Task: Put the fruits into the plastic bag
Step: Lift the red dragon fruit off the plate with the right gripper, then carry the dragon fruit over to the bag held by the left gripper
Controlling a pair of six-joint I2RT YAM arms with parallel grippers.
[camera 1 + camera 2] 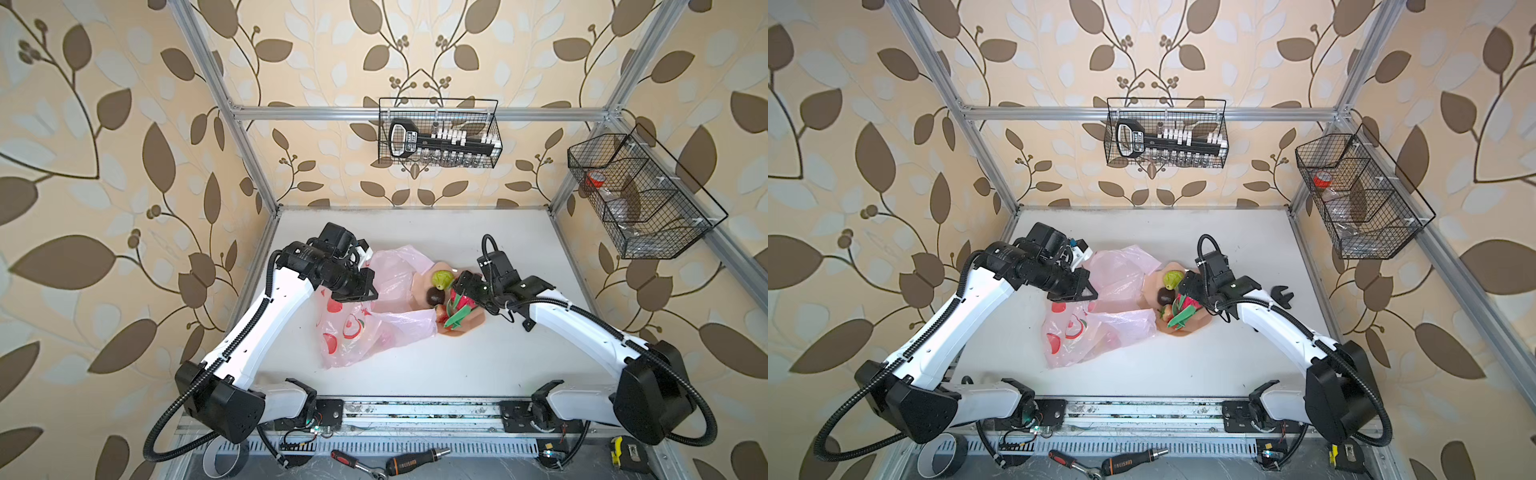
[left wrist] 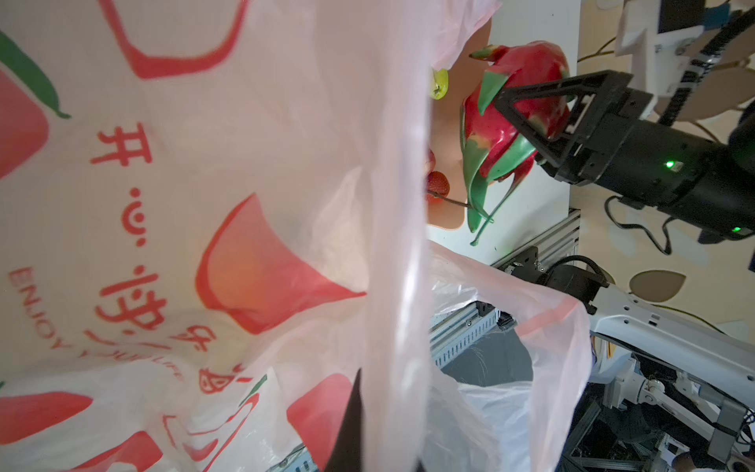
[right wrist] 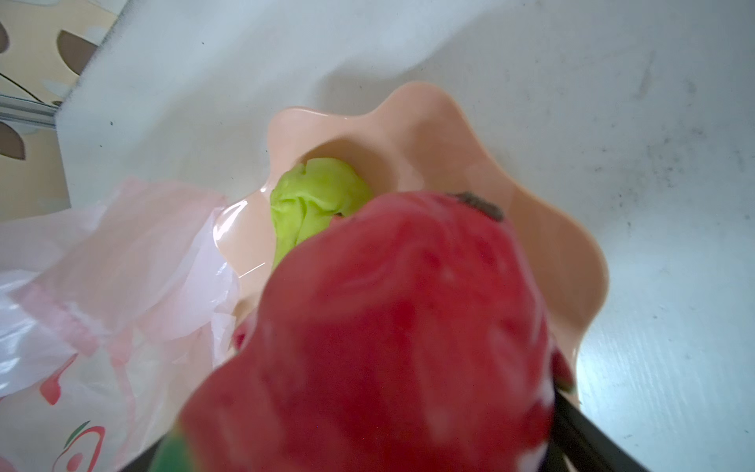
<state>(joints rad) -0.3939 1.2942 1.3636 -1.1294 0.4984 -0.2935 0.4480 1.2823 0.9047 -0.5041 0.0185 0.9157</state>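
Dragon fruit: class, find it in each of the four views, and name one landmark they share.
Top view: dragon fruit, right of centre, at the bowl.
Top view: same spot, at the bowl.
Left wrist: beyond the bag's edge, over the bowl.
Right wrist: close up, in front of the bowl.
Shared landmark: the bowl.

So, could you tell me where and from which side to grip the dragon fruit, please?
Take the dragon fruit across its red middle, from the side away from the plastic bag, as the right gripper straddles it. Its green scales flare at the near end and would likely slip, and the bag crowds the other side of the bowl.
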